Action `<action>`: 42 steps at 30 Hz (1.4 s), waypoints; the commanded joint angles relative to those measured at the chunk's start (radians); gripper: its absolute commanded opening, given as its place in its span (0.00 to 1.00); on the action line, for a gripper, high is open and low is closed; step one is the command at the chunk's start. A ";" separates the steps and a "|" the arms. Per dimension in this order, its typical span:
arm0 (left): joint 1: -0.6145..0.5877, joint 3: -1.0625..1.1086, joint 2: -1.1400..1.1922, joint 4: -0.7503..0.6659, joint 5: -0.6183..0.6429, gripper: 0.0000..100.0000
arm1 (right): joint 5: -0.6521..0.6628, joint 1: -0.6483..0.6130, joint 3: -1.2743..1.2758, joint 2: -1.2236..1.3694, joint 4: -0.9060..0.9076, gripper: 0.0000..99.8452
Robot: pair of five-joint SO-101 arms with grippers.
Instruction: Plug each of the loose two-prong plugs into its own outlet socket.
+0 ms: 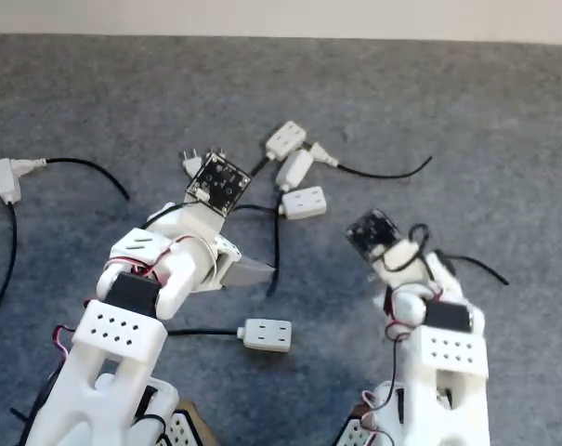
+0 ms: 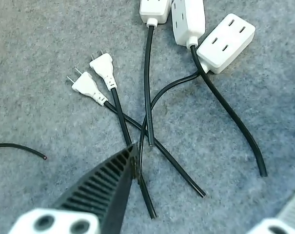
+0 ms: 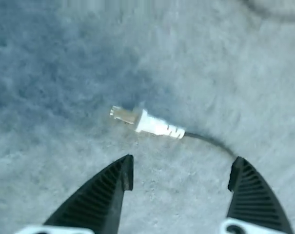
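Two white two-prong plugs (image 2: 103, 66) (image 2: 86, 85) lie side by side on the grey carpet, their black cords crossing under my left gripper (image 2: 213, 170). That gripper hangs open above the cords, one black finger (image 2: 118, 175) over them. Three white outlet sockets (image 2: 154, 9) (image 2: 188, 19) (image 2: 225, 41) lie just beyond. From above, the sockets (image 1: 306, 202) sit ahead of the left gripper (image 1: 248, 269). My right gripper (image 3: 182, 163) is open over a third loose plug (image 3: 154, 126), which lies flat between and slightly ahead of its fingers.
Another socket (image 1: 267, 334) lies near the table's front between the arms. A further socket (image 1: 4, 178) with its cord sits at the far left. A plug and cord (image 1: 322, 155) run to the right of the socket cluster. The right arm (image 1: 406, 265) stands at the right.
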 commanded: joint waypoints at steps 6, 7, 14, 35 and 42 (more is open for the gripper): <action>-0.010 -0.005 0.002 -0.015 -0.011 0.47 | 0.259 -0.035 -0.522 0.576 0.163 0.30; -0.016 -0.005 0.002 -0.015 -0.012 0.47 | 0.325 -0.033 -0.565 0.645 0.179 0.30; -0.059 -0.007 0.002 -0.029 -0.012 0.47 | 0.637 0.005 -0.682 0.898 0.205 0.27; -0.051 -0.005 0.002 -0.034 -0.012 0.47 | 0.858 0.096 -0.748 1.050 0.197 0.15; -0.051 -0.005 0.002 -0.034 -0.012 0.47 | 0.761 0.062 -0.855 1.150 0.197 0.14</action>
